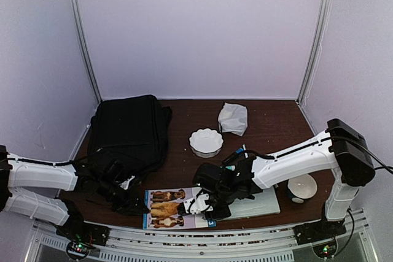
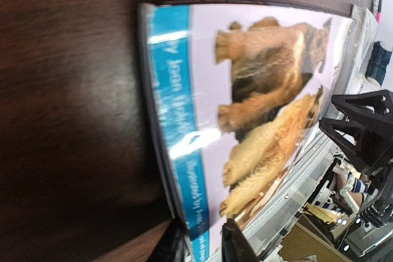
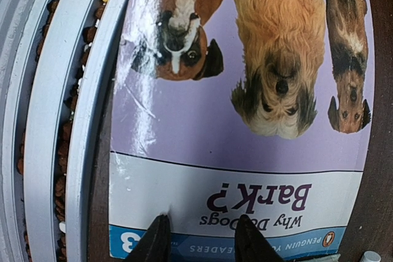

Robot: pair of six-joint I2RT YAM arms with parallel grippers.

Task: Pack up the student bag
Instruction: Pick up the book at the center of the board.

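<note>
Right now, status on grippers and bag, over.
Left gripper straddles edge of book, grip unclear. Right gripper open on its cover. Student bag back left, book outside it.

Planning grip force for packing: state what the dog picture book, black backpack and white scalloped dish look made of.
Thin picture book with dogs on a lilac cover: glossy coated paper, glare streaks. Large black backpack: soft matte fabric, slumped and creased. White scalloped dish: likely glazed ceramic, possibly plastic; smooth, rigid-looking.
</note>
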